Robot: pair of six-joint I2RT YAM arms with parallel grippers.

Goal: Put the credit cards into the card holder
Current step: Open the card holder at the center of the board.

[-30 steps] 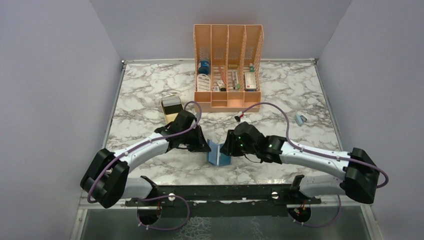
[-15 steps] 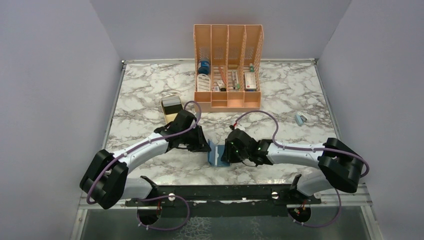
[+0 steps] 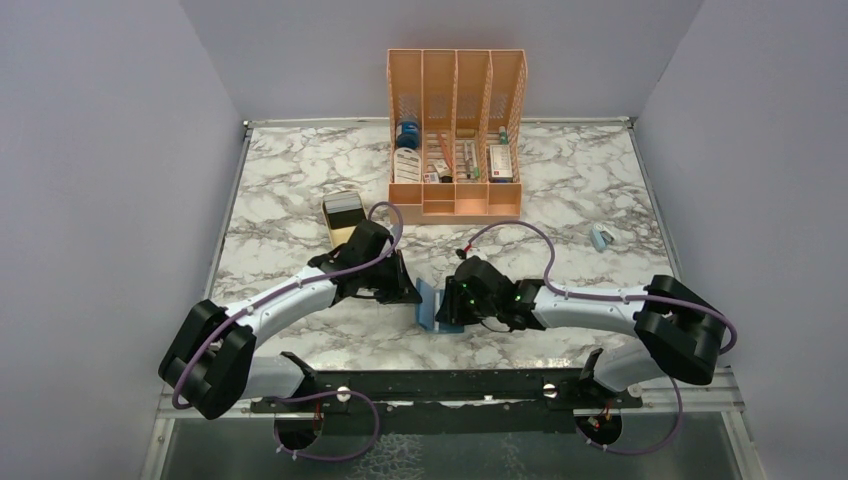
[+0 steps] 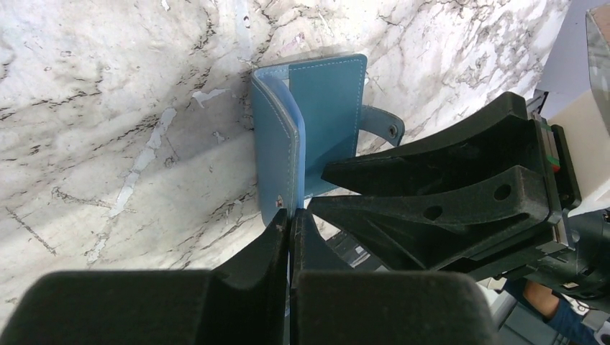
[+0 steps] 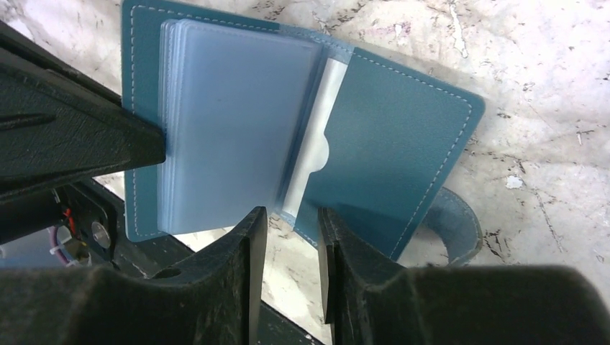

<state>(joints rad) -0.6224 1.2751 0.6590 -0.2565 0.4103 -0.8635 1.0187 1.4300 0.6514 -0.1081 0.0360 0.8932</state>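
The teal-blue card holder (image 3: 428, 306) lies open between my two grippers near the table's front. My left gripper (image 4: 290, 218) is shut on the outer edge of the holder's left cover (image 4: 276, 144). In the right wrist view the holder (image 5: 392, 151) shows a stack of clear sleeves (image 5: 230, 122) and a white strip with a round notch (image 5: 320, 147); I cannot tell whether that strip is a card. My right gripper (image 5: 291, 224) is open, its tips at the holder's near edge with bare table between them. Dark-faced cards (image 3: 343, 204) seem to lie in the beige tray.
An orange slotted desk organiser (image 3: 456, 150) stands at the back middle. The beige tray (image 3: 341, 232) sits just beyond my left gripper. A small light-blue object (image 3: 601, 237) lies at the right. The holder's snap tab (image 5: 460, 223) sticks out at its right.
My right arm has drawn its elbow in and lowered its gripper onto the card holder. The left arm has stayed put, still pinching the holder.
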